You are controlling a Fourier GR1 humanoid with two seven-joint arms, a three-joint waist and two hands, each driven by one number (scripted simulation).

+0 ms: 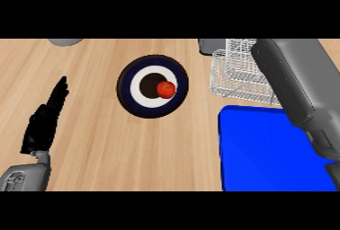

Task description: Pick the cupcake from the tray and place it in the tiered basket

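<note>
Cupcake unseen on blue tray (266,152) at 4 o'clock or in tiered basket (232,85) at 2 o'clock; left hand (43,123), 9 o'clock, fingers straight, holding nothing; right hand out of view; judged light, crushable, best gripped at wrapper sides.

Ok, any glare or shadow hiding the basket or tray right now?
Head view: even light, no glare on the wooden counter or blue tray; the right forearm, not shadow, covers part of the wire basket and the tray's right side; the round plate looks taller than wide.
</note>
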